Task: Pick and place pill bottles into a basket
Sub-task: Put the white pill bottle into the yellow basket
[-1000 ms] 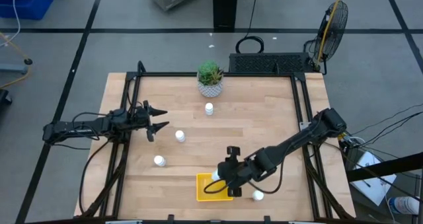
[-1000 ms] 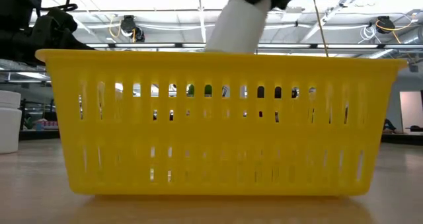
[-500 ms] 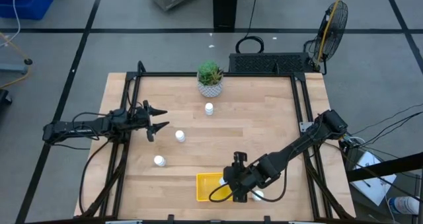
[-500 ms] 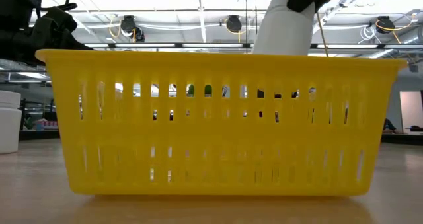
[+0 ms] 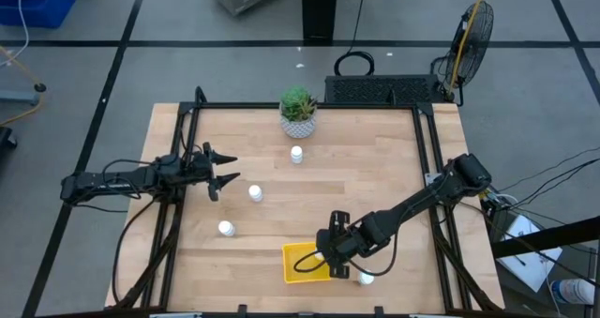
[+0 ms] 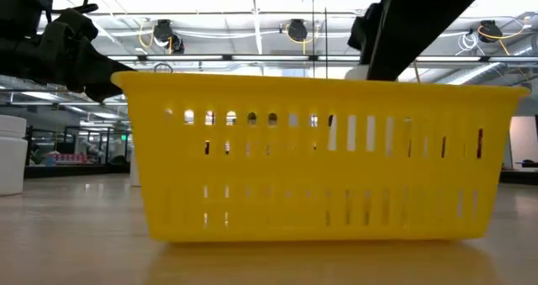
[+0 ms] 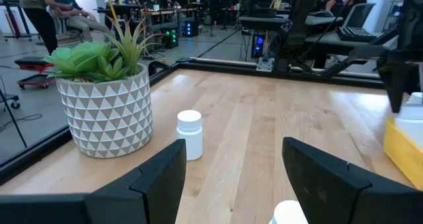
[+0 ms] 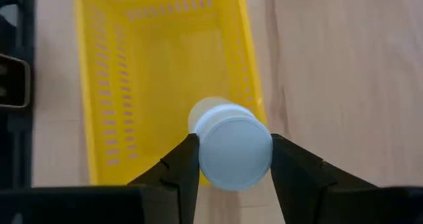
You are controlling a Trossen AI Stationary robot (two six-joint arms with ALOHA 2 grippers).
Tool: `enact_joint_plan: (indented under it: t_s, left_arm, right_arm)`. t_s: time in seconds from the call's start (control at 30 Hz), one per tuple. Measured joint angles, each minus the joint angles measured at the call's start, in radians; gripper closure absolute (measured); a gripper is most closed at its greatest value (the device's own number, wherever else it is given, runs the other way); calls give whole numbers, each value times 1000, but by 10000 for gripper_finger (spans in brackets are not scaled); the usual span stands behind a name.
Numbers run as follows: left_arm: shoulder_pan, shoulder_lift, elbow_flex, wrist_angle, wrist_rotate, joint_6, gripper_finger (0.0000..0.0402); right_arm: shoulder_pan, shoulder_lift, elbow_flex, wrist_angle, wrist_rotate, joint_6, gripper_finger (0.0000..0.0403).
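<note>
We see the pill bottle clamped between the two fingers of the right hand, its white cap facing the wrist camera, held over the right-hand wall of the basket, partly above the inside and partly above the rim. From above, the right hand sits at the basket's right edge, near the front of the desk. In the low view the dark arm comes down behind the yellow basket, and a strip of white shows through its slotted wall below the arm.

Another bottle stands on the desk just right of the basket, beside the right arm. Three more stand farther off: one left of the basket, one near the desk's middle left, and one just in front of the plant pot at the back edge.

The left hand hovers at the left side of the desk, its fingers spread wide and holding nothing. Its wrist view looks across at the plant pot with a bottle just beside it.
</note>
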Motion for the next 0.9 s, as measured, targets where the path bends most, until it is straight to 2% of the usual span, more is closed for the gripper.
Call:
enact_joint_plan:
  t_s: [0.63, 0.7, 0.83, 0.9]
  left_arm:
    - [0, 0, 0, -1, -1, 1, 149]
    - [0, 0, 0, -1, -1, 12, 149]
    - [0, 0, 0, -1, -1, 20, 149]
    - [0, 0, 0, 0, -1, 20, 149]
  right_arm:
    - [-50, 0, -16, 25, -26, -73, 262]
    - [-50, 0, -16, 53, -25, -71, 226]
    - [-50, 0, -16, 106, -19, -70, 120]
    - [-50, 0, -16, 125, -5, -70, 86]
